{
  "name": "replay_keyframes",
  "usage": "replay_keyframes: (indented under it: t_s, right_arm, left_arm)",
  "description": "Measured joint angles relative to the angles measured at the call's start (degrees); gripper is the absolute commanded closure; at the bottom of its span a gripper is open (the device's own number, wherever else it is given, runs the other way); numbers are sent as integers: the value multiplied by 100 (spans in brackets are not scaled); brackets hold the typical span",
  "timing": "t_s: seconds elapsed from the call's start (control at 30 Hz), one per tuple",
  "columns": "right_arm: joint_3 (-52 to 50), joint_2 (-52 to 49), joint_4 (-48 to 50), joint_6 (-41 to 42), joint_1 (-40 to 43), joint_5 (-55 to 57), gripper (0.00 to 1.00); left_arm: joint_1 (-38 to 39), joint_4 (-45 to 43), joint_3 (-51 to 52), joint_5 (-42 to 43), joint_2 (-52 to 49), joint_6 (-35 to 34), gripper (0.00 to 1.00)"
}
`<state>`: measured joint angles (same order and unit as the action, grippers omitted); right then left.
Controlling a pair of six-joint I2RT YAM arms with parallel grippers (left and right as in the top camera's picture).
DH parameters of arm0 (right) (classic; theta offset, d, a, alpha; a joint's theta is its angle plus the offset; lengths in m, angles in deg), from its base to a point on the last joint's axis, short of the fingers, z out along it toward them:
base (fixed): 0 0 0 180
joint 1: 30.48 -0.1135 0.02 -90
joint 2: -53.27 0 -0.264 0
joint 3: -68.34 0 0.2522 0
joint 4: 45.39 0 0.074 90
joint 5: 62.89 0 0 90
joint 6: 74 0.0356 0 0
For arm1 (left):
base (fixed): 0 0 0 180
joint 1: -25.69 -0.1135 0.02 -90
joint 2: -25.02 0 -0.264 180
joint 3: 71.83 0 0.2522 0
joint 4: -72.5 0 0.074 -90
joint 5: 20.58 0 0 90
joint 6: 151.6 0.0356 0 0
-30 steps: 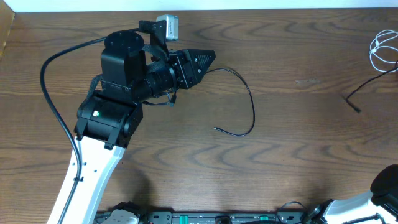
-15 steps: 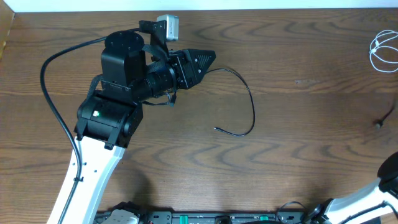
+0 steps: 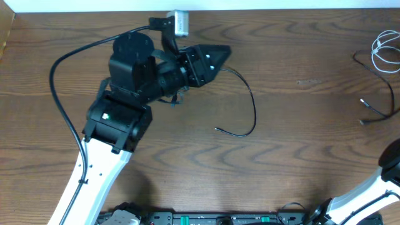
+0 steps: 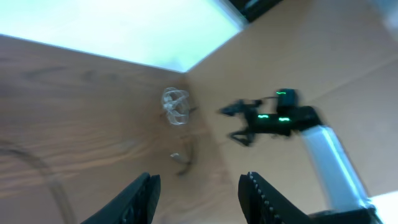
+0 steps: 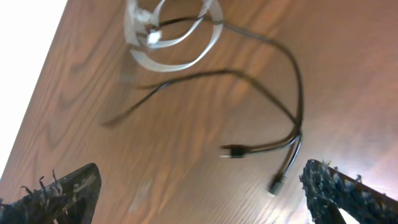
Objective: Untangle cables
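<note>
A white cable lies coiled at the table's far right edge, with a thin black cable running out of it. The right wrist view shows the white coil and the black cable, whose plug ends lie between the fingers of my open right gripper, which hold nothing. Another black cable curves across the table's middle, one end close to my left gripper. My left gripper has its jaws apart with nothing seen between them.
The left arm's thick black cable loops over the left part of the wooden table. The right arm enters at the bottom right corner. In the left wrist view the white coil and right arm show far off.
My right gripper has gone from shut to wide open and the black cable at the right now lies loose on the table. The left arm shifted slightly up and right.
</note>
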<state>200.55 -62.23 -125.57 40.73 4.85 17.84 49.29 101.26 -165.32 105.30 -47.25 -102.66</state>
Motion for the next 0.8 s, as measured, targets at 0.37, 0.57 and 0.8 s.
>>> replay_keyframes:
  t_s: [0.37,0.57,0.8]
  right_arm:
    - [0,372,-295,-828,-1947,-422,1]
    - [0,372,-216,-1021,-2815,-289,1]
    - [0,372,-122,-1060,-3401,-164,1]
  left_arm:
    - [866,-1073,-2,26,-7,-855,54]
    - [876,-1102,-2,136,-7,-872,54]
    - [883,-1099,-2,323,-7,-872,54]
